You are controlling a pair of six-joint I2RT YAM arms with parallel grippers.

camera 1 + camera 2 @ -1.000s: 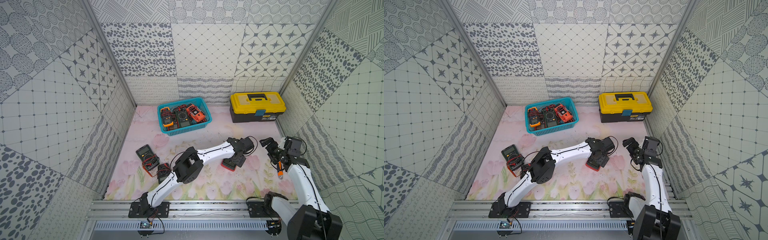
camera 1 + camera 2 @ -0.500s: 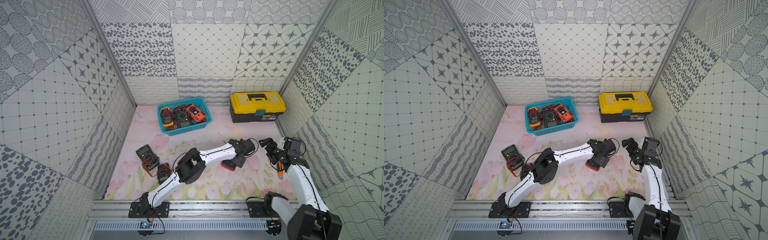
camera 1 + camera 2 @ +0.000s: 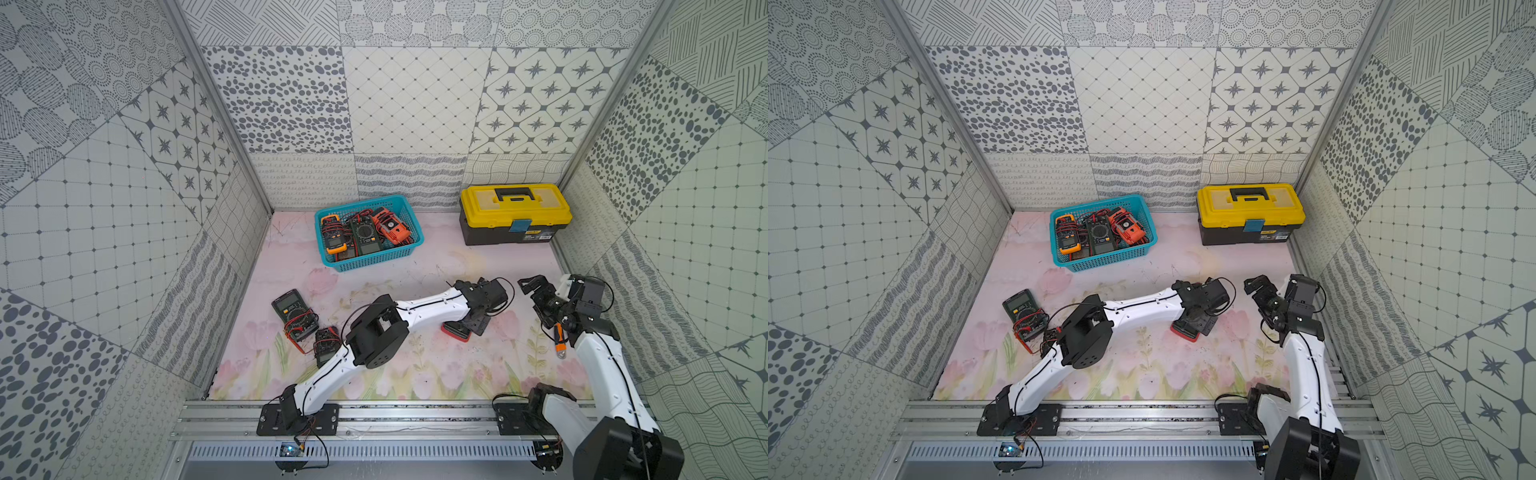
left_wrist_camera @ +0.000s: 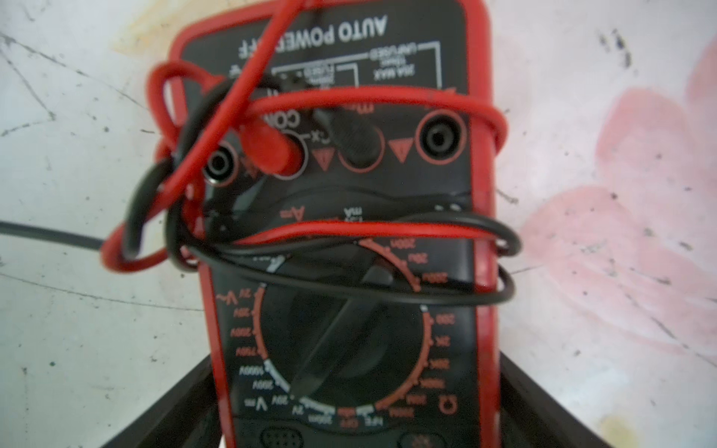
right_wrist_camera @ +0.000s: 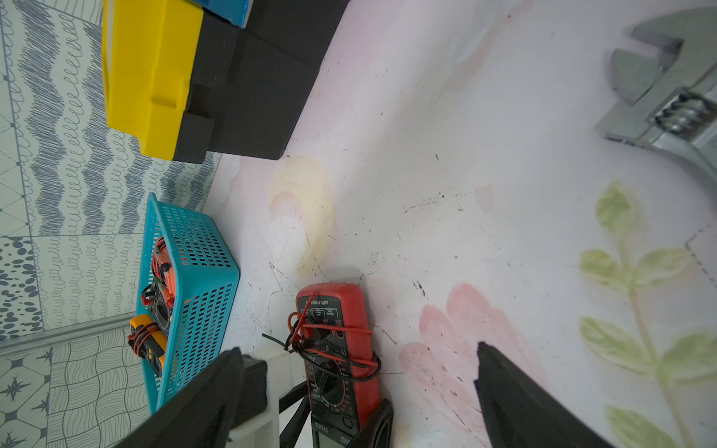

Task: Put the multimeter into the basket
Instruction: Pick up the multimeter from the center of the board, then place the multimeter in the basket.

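A red-cased multimeter (image 3: pixel 453 333) (image 3: pixel 1180 330) (image 4: pixel 349 174) (image 5: pixel 337 310) with red and black leads wound round it lies flat on the floral mat. My left gripper (image 3: pixel 467 328) (image 3: pixel 1197 324) (image 4: pixel 357 360) is low over it and open, one finger (image 5: pixel 382 421) on each long side of the case. The turquoise mesh basket (image 3: pixel 374 258) (image 3: pixel 1108 261) (image 5: pixel 201 271) stands at the back, left of centre, with several multimeters inside. Off to the right, my right gripper (image 3: pixel 536 299) (image 3: pixel 1262 301) (image 5: pixel 359 349) hangs open with nothing in it, facing the red multimeter.
A yellow-lidded black toolbox (image 3: pixel 515 212) (image 3: pixel 1250 212) (image 5: pixel 194 85) sits at the back right. Two dark multimeters (image 3: pixel 293 313) (image 3: pixel 326 343) lie at the left by my left arm's elbow. An adjustable wrench (image 5: pixel 667 97) with an orange handle (image 3: pixel 559 338) lies under my right arm.
My left arm has only wobbled slightly over the red multimeter. The multimeter lies in the same spot, and the right arm has not moved.
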